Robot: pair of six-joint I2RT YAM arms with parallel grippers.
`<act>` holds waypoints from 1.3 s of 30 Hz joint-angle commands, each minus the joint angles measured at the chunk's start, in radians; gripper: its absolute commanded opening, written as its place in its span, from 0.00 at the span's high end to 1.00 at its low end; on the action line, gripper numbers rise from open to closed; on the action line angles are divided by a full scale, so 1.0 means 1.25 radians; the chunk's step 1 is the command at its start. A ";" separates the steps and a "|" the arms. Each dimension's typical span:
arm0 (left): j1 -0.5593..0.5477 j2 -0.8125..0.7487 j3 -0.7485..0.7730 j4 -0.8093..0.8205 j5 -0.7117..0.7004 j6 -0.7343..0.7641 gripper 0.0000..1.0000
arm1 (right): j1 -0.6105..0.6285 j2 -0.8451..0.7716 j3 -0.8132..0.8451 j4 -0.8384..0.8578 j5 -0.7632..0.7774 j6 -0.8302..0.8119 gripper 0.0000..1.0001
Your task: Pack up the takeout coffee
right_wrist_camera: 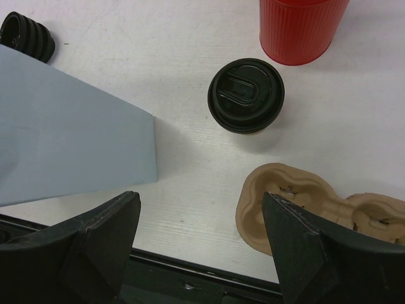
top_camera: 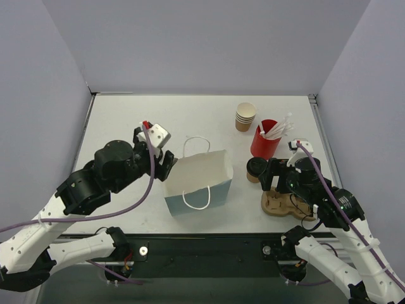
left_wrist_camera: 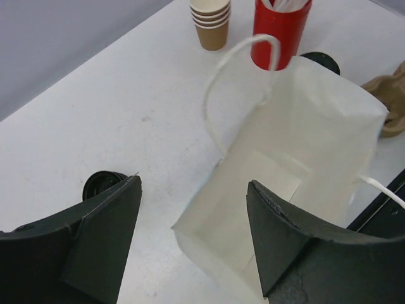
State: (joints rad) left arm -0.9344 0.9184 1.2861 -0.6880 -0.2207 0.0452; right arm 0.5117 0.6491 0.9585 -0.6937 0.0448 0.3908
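Note:
The takeout coffee (top_camera: 255, 168) is a small brown paper cup with a black lid, standing upright on the table between the bag and the red cup. It shows from above in the right wrist view (right_wrist_camera: 246, 95). The blue-grey paper bag (top_camera: 197, 180) stands open with its mouth up; the left wrist view looks into it (left_wrist_camera: 278, 164), and I see nothing inside. My right gripper (top_camera: 270, 178) is open and empty, just right of and nearer than the coffee (right_wrist_camera: 200, 197). My left gripper (top_camera: 166, 162) is open and empty at the bag's left rim (left_wrist_camera: 193, 183).
A red cup (top_camera: 264, 139) with white sticks stands behind the coffee. A stack of lidless brown cups (top_camera: 245, 116) is farther back. A brown pulp cup carrier (top_camera: 286, 204) lies under my right gripper. A stack of black lids (left_wrist_camera: 101, 184) sits left of the bag.

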 commanded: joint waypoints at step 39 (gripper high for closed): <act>0.144 0.106 -0.028 0.040 -0.231 -0.288 1.00 | -0.081 0.164 -0.013 -0.116 0.178 0.030 0.19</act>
State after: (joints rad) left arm -0.8375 1.0386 1.2358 -0.7879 -0.6029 -0.4019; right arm 0.4755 0.7994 0.9386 -0.7795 0.2691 0.3996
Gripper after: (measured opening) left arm 0.026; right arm 0.815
